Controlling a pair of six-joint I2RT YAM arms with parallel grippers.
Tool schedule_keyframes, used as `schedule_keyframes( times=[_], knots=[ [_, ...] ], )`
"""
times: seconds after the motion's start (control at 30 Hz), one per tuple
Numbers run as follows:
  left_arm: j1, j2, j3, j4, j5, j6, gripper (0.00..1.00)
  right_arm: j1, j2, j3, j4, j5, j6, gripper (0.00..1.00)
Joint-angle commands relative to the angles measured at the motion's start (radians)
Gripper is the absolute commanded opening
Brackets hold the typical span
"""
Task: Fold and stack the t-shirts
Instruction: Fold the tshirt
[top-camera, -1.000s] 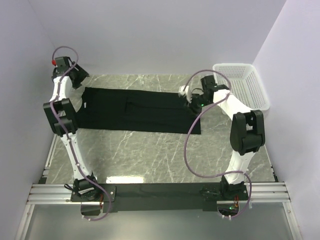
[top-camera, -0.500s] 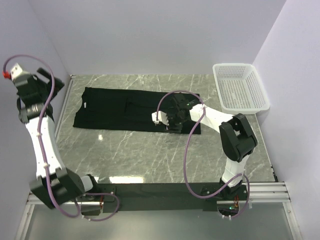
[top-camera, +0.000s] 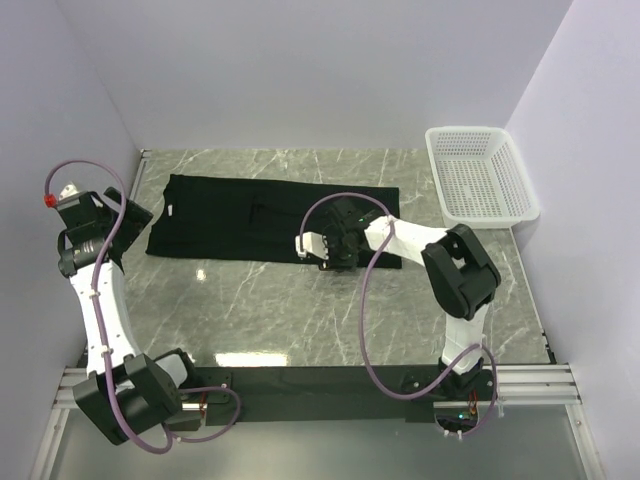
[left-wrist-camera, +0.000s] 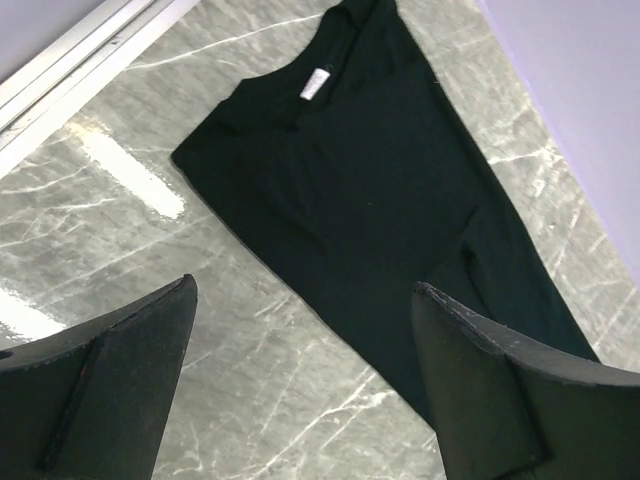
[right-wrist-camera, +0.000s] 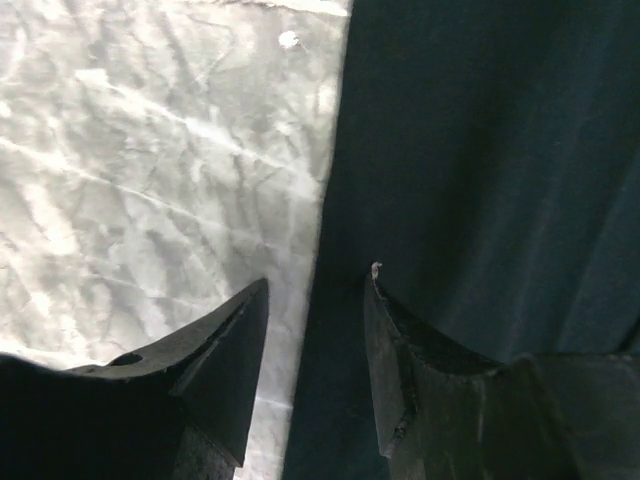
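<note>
One black t-shirt (top-camera: 250, 218) lies as a long folded strip across the far half of the marble table (top-camera: 260, 300). Its white neck label (left-wrist-camera: 316, 83) shows at the left end. My left gripper (top-camera: 133, 213) hangs in the air off the shirt's left end, wide open and empty (left-wrist-camera: 304, 285). My right gripper (top-camera: 330, 255) sits low at the shirt's near edge, toward the right end of the strip. In the right wrist view its jaws (right-wrist-camera: 317, 276) stand apart, straddling that edge: one finger (right-wrist-camera: 235, 350) over marble, the other (right-wrist-camera: 400, 340) over the cloth (right-wrist-camera: 480, 150).
A white plastic basket (top-camera: 482, 175) stands at the back right corner. A metal rail (left-wrist-camera: 90, 45) runs along the table's left side. Walls close in on the left, back and right.
The left gripper left the shirt's left end, swung out to the left and opened wide. The right gripper moved from the shirt's right end leftwards to its near edge, still well right of the middle.
</note>
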Motion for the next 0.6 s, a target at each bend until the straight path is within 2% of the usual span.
schedule_keyframes(
  times=[0.0, 0.23, 0.33, 0.43, 0.53, 0.57],
  knots=[
    [0.005, -0.043, 0.001, 0.002, 0.042, -0.015, 0.93, 0.018, 0.048, 0.039, 0.007, 0.079, 0.032, 0.51],
    [0.005, -0.031, 0.005, -0.036, 0.045, -0.036, 0.93, 0.043, 0.082, 0.034, 0.030, 0.154, 0.055, 0.49],
    [0.005, -0.035, 0.010, -0.059, 0.037, -0.029, 0.93, 0.043, 0.085, 0.040, 0.022, 0.151, 0.064, 0.38],
    [0.005, -0.044, 0.007, -0.071, 0.036, -0.024, 0.93, 0.043, 0.071, 0.028, 0.005, 0.134, 0.060, 0.12],
    [0.005, -0.052, -0.012, -0.071, 0.047, -0.030, 0.93, 0.043, 0.041, 0.008, -0.019, 0.099, 0.052, 0.00],
    [0.003, -0.054, -0.016, -0.070, 0.048, -0.033, 0.93, 0.044, 0.024, 0.005, -0.030, 0.076, 0.051, 0.00]
  ],
)
